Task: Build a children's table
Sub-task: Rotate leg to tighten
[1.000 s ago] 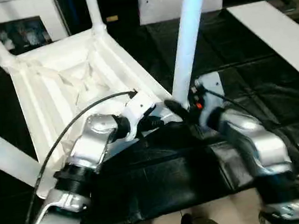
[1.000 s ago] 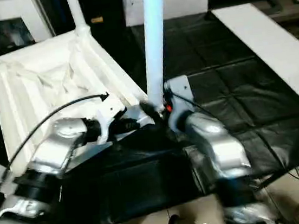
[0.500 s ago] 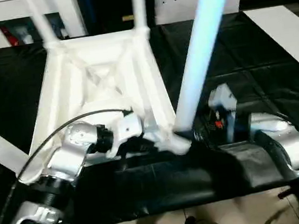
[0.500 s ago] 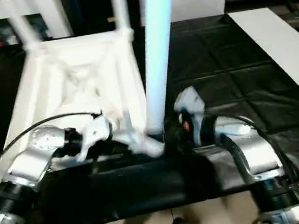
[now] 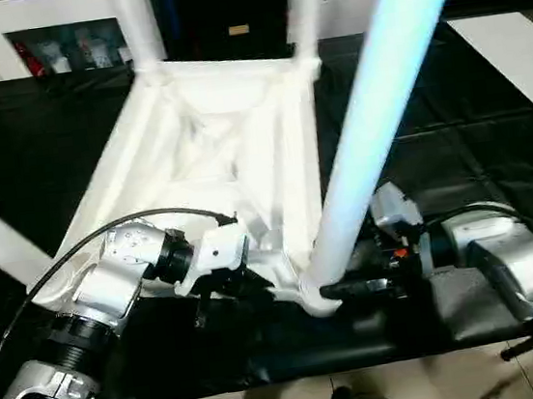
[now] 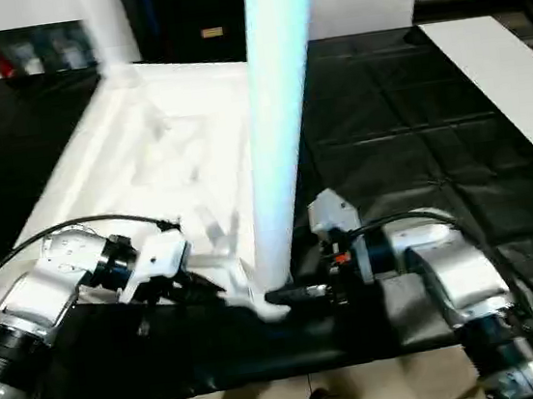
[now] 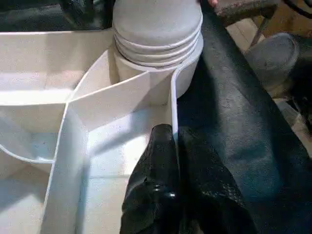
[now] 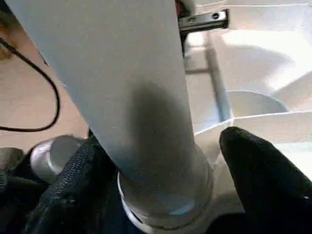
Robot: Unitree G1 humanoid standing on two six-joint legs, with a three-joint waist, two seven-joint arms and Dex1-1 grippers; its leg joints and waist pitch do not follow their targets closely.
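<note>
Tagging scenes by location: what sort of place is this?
Probably an indoor lab or demo room set up like a home. A white cabinet with glass doors stands at the back, black padded mats cover the work surface over a pale tiled floor, and the upturned tabletop lies on the mats.

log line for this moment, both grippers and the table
left gripper: shut on tabletop rim | right gripper: fingers either side of near-corner leg base | tabletop: upside down
</note>
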